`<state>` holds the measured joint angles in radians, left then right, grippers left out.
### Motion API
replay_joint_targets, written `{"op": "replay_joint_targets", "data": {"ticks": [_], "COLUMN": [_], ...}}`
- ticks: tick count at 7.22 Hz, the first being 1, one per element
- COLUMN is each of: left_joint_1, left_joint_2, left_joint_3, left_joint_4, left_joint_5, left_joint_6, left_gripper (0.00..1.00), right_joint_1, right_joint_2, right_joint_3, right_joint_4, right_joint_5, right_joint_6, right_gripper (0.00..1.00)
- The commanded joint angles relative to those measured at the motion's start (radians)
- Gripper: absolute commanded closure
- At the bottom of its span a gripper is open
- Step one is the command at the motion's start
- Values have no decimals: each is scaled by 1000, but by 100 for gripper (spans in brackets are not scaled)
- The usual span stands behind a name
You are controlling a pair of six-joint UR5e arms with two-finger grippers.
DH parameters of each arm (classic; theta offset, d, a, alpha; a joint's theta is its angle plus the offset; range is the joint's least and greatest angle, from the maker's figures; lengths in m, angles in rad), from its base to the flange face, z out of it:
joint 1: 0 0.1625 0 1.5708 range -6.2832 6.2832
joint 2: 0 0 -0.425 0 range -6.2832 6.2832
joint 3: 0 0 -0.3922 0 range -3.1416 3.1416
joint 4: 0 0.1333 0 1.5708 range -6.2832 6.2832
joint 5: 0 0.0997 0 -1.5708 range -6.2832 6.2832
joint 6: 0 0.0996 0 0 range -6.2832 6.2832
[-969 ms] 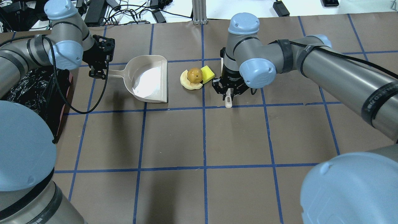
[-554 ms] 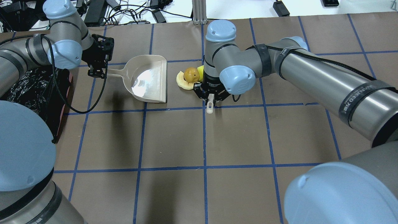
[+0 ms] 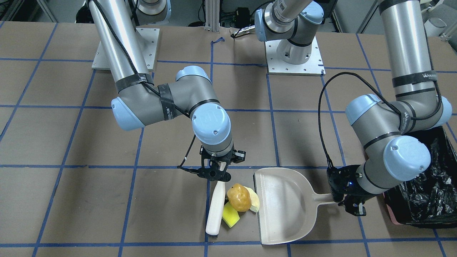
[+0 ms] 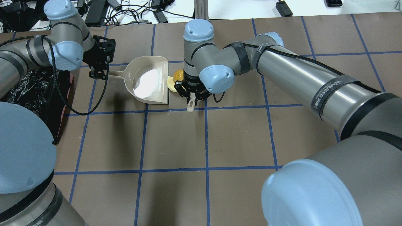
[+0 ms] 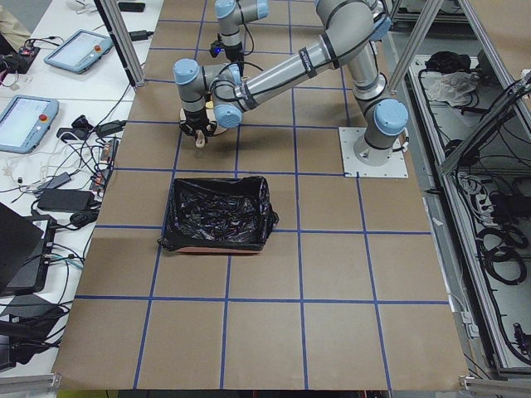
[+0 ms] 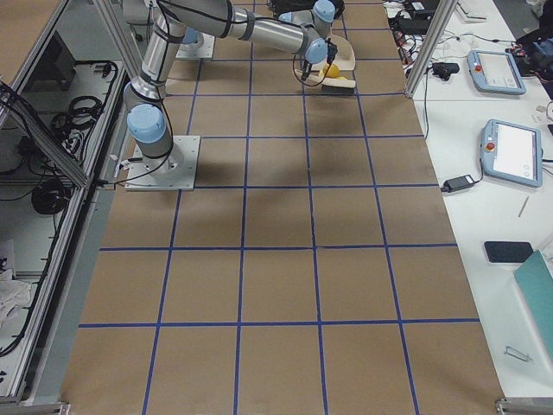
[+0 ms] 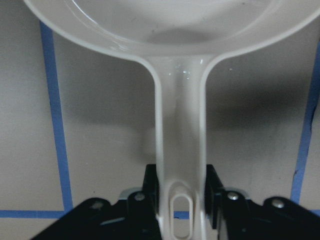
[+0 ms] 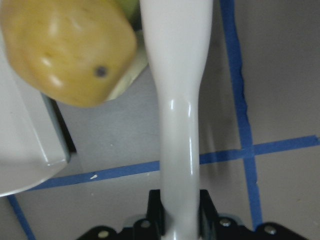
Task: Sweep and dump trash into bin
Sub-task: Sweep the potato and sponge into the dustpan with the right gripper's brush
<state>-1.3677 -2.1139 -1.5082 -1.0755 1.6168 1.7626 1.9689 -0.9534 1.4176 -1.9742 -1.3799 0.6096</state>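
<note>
Left claw (image 7: pixel 181 189) clamped on the dustpan (image 3: pixel 285 200) handle, right claw (image 3: pixel 217 174) clamped on the white sweeper (image 3: pixel 215 208).
The handle's end is cut off at the bottom of my left wrist view. The bin (image 3: pixel 428 200), crinkly black liner over a pink base, sits just behind that claw, partly covered by my own elbow. From overhead my right wrist hides the yellow sponge and part of the other trash (image 4: pixel 171 84). Ahead of my right claw, on the pan side of the sweeper's blade, the brownish-yellow lump (image 3: pixel 238 197) lies over the pale curved slice (image 3: pixel 254 202) right at the pan's lip. The yellow sponge (image 3: pixel 230 216) touches the blade farther out, and the greenish corner at my wrist view's top edge is probably it.
</note>
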Motion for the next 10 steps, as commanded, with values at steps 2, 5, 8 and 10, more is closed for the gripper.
{"op": "replay_joint_targets", "data": {"ticks": [2,5,8,10], "left_joint_1": [1,-1,-1,-1], "left_joint_2": [-1,-1,-1,-1], "left_joint_3": [0,-1,-1,-1], "left_joint_4": [0,0,0,0], "left_joint_5": [0,-2,-2,-2], "left_joint_6": [0,0,0,-3], "left_gripper": [73,73,72,72], "right_joint_1": [68,96,113,139], "right_joint_2": [54,80,128,127], "right_joint_3": [-84,-141,-241,-262], "right_joint_4": [-11,-25,-26,-26], "right_joint_5": [66,126,166,188], "right_joint_6": [134,200,275,300], "right_gripper": [100,100,100,100]}}
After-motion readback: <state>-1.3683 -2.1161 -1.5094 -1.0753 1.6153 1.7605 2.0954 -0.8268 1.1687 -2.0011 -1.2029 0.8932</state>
